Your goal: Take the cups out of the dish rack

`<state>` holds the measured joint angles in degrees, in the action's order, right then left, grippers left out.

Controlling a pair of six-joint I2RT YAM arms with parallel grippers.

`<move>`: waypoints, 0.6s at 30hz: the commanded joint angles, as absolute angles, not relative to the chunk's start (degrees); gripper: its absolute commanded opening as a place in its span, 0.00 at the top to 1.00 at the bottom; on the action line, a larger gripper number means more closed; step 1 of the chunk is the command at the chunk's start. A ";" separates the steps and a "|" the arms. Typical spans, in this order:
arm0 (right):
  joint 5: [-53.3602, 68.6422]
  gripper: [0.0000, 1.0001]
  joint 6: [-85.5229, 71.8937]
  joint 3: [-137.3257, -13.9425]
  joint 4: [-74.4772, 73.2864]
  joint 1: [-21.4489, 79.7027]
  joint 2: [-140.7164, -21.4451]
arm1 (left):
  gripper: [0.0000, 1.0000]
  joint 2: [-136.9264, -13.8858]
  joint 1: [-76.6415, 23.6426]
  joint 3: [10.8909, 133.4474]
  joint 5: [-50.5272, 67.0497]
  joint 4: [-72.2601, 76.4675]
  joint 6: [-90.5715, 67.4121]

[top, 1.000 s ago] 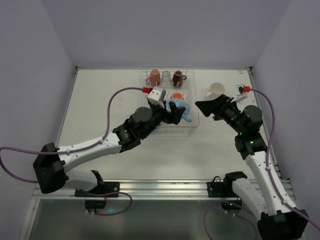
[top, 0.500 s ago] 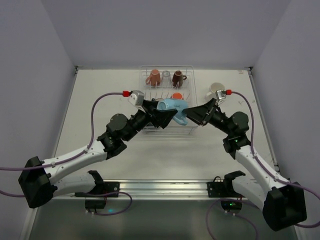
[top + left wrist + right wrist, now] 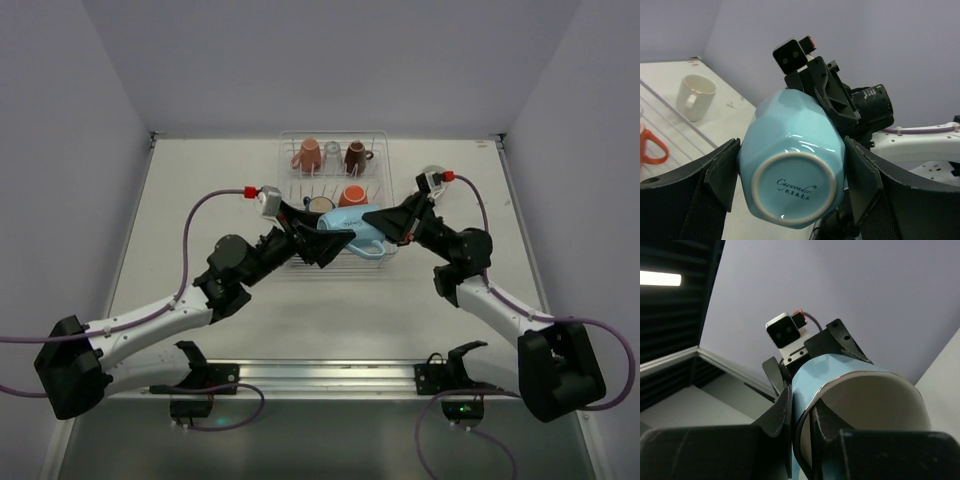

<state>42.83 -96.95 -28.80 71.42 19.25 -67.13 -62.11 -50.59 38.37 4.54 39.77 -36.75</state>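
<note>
A light blue cup (image 3: 357,229) hangs in the air over the front right of the white wire dish rack (image 3: 334,134), held from both sides. My left gripper (image 3: 335,238) is shut on its body near the base (image 3: 794,186), one finger (image 3: 723,172) on each flank. My right gripper (image 3: 803,412) is shut on the rim wall (image 3: 840,371), one finger (image 3: 780,410) outside and one inside the mouth. Salmon pink (image 3: 307,155), clear glass (image 3: 331,155), dark brown (image 3: 355,156) and orange (image 3: 352,196) cups stand in the rack.
A cream-white cup (image 3: 696,95) stands on the table right of the rack, mostly hidden behind my right arm (image 3: 465,250) in the top view. The side walls stand close on the left and right.
My right arm swung left to the light blue cup and shut on its rim. My left gripper turned the cup's mouth toward the right arm and kept its hold.
</note>
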 commanded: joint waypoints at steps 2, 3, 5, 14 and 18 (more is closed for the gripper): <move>40.43 1.00 -97.22 -29.53 82.72 19.69 -65.05 | 0.25 -59.24 -50.27 39.64 2.55 46.59 -35.69; 40.34 1.00 -95.90 -29.62 79.05 19.77 -63.21 | 0.17 -59.06 -50.27 39.90 2.11 43.80 -35.25; 39.64 1.00 -92.22 -29.44 75.69 19.77 -61.09 | 0.02 -58.36 -50.27 41.39 0.36 39.22 -34.46; 39.81 1.00 -76.67 -33.39 51.00 18.29 -53.89 | 0.00 -49.49 -50.27 50.00 -18.00 6.44 -26.38; 34.13 1.00 -57.88 -40.93 23.02 15.30 -49.14 | 0.00 -49.74 -50.27 56.58 -19.07 -11.13 -22.68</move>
